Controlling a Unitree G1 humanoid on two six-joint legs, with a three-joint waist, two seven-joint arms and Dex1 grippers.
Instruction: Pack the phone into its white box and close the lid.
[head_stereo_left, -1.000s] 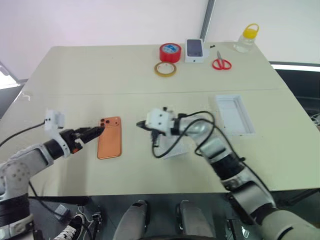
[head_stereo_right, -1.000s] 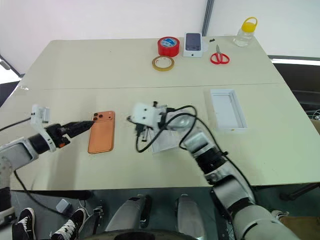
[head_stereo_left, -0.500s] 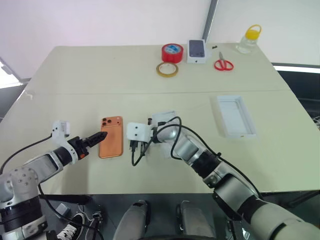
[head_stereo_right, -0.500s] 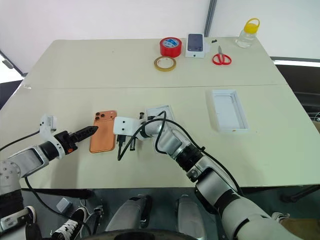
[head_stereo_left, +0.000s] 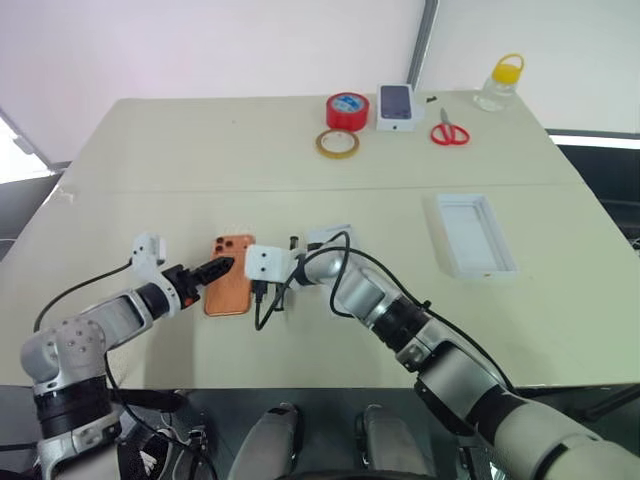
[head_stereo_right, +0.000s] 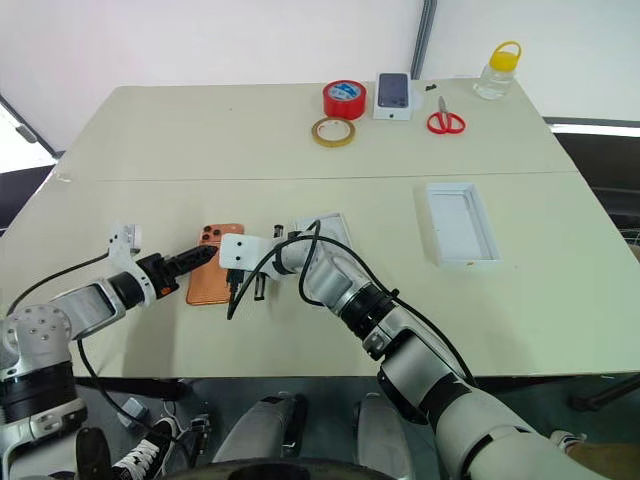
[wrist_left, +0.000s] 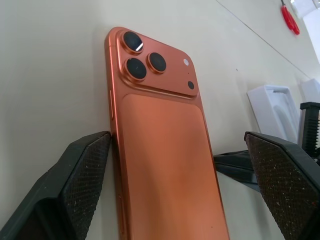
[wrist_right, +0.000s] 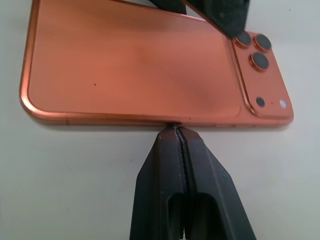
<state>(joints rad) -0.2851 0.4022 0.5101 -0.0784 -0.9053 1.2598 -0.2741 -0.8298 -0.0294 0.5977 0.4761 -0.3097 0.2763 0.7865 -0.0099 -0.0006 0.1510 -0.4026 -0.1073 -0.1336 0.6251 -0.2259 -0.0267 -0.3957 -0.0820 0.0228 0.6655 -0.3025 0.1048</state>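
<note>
now closed in from both sides on the phone (head_stereo_left: 229, 288) lying flat on the table (head_stereo_left: 300, 150): left claw (wrist_left: 175, 165) spread astride it, right claw (wrist_right: 181, 131) clenched empty against its edge, so pickup looks imminent.

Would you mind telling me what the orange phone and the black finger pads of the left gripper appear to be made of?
The phone: its back looks like matte, satin-finished metal or frosted glass, with a soft sheen and no sharp reflections; the side rail looks like brushed metal.
The left gripper finger pads: apparently black rubber or textured plastic, going by the fine diamond-knurled grain dotted with dust.
</note>
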